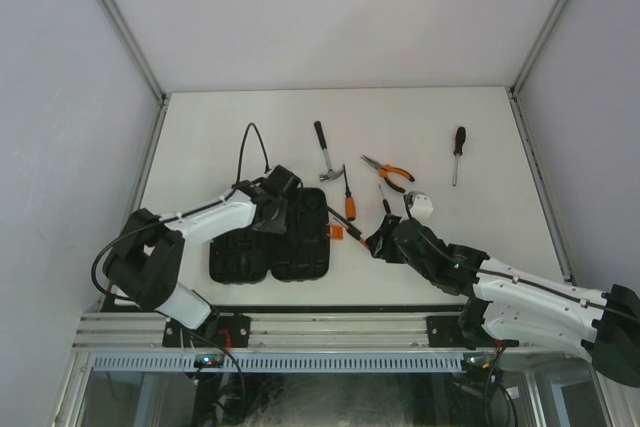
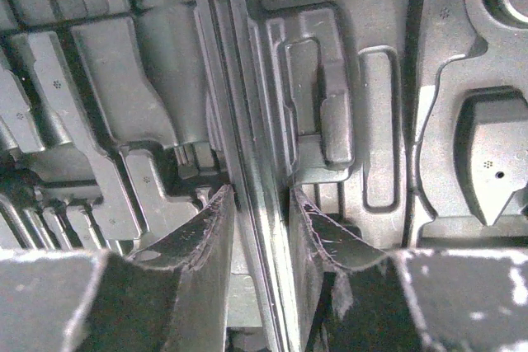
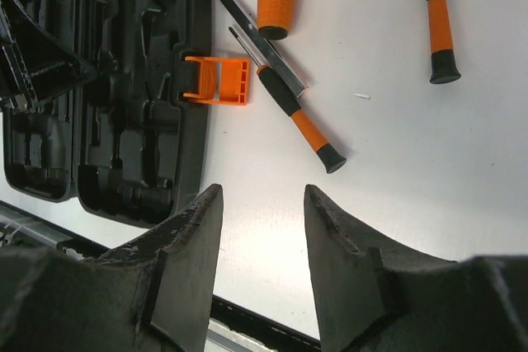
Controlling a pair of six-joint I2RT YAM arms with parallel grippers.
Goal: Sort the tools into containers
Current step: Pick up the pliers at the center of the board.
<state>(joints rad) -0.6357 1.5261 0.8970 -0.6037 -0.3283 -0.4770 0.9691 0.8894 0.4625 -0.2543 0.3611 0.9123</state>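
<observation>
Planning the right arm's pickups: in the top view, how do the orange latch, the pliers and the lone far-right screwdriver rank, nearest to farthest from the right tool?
1. orange latch, just left of the right tool, on the edge of the case.
2. pliers, farther back, almost straight ahead.
3. lone screwdriver, far back on the right.

The left arm [image 1: 205,219] rises from its base, folds sharply at the elbow and reaches forward and to the right, with the wrist bent down. The left gripper [image 2: 259,204] points downward with its fingers a narrow gap apart; whether they pinch cannot be told. The right arm [image 1: 530,292] goes from its base out to the right, folds at the elbow and reaches back leftward toward the middle. The right gripper [image 3: 262,204] tilts downward, its fingers parted and empty.
</observation>
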